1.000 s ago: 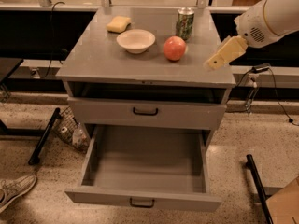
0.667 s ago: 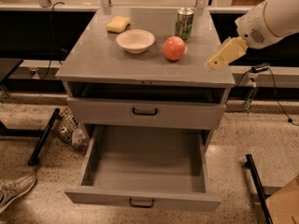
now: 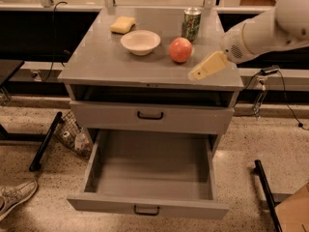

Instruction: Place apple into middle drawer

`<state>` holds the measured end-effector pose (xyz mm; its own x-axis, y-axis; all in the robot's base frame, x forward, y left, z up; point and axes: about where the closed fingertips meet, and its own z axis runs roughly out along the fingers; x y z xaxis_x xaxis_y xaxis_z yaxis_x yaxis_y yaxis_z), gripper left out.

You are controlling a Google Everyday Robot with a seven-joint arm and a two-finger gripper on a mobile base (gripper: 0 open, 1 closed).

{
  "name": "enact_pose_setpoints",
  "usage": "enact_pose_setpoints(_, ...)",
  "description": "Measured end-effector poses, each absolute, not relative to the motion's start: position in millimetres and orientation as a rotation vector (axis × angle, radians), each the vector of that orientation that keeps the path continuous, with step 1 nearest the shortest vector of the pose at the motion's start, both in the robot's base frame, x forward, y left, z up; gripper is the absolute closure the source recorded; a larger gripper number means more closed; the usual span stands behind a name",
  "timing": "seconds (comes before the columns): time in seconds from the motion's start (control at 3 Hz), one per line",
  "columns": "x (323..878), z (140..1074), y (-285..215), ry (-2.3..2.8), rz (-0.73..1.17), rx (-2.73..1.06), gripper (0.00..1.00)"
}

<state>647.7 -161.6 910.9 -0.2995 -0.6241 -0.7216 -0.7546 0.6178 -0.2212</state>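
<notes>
On the speckled floor at far left, a sneaker [image 3: 14, 198] pokes into the shot, and a wire basket [image 3: 67, 129] with what looks like a bottle in it sits beside a grey cabinet [image 3: 91, 64]. Across the cabinet's top, from left, are a yellow sponge [image 3: 122, 24], a white bowl [image 3: 140, 41] showing its pale inside and outer side, and the apple [image 3: 180, 50] just right of the bowl and apart from it. A green drink can [image 3: 191, 24] stands behind the apple. Below the top, the upper drawer [image 3: 106, 115] is closed, while the middle drawer [image 3: 106, 206] stands pulled well out toward the camera, its bare grey floor in full view. At right, the robot's white arm [image 3: 270, 30] reaches in from the edge. Its tan gripper [image 3: 194, 74] hovers over the top's front right corner, near the apple but clear of it and holding nothing; whether it is open or closed cannot be told.
</notes>
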Motion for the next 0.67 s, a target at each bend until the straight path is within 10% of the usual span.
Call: enact_pose_setpoints(0.67, 712, 873, -124, 1.947, 0.247, -0.976, 0.0)
